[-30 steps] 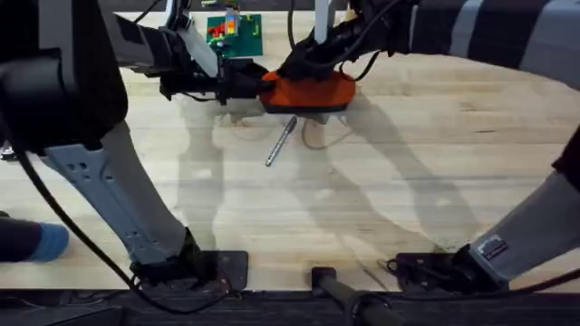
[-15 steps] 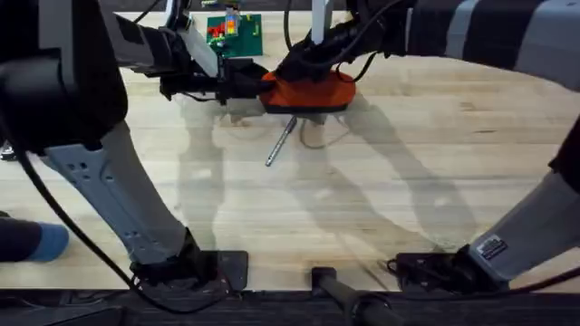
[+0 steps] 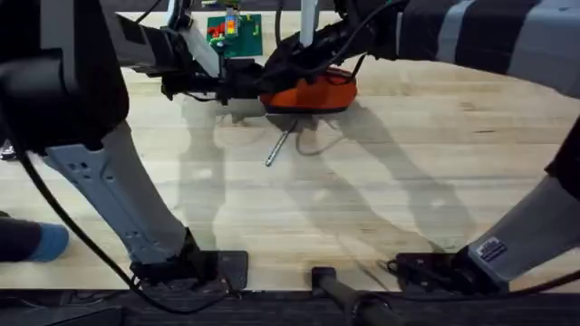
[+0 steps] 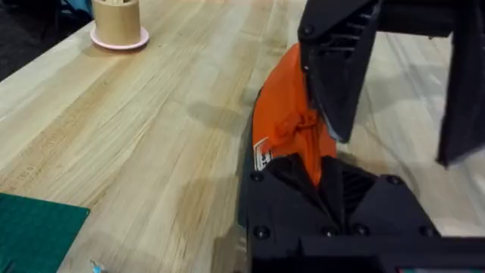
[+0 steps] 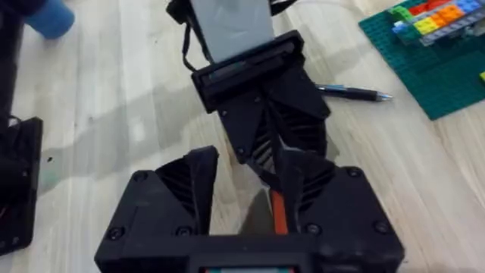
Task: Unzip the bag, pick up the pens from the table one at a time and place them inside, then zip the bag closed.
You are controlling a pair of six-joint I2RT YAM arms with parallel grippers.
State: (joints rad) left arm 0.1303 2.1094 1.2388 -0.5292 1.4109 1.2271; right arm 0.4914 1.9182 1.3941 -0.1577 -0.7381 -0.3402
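Two grippers are on the oblong orange fabric pouch [image 3: 313, 92], which sits near the far edge of the light-wood plank table [image 3: 426, 172], its long axis running side to side along that edge. Your left gripper [image 4: 322, 178] is clamped shut on the pouch's left end, bunching the fabric. Your right gripper [image 3: 288, 62] hangs over the top seam near that same end; judging from the right wrist view, its fingers [image 5: 292, 178] are letting go of a small orange tab, probably the zipper pull. You look to be in a zipper step; which way the slider was travelling cannot be told.

The slim silver-grey pen [image 3: 280, 147] lies just in front of the pouch, slanting toward the near-left corner. A dark pen [image 5: 350, 92] lies near the green brick baseplate [image 3: 234, 34].

Next move: draw the right gripper away from the pouch and open the left gripper to let go.
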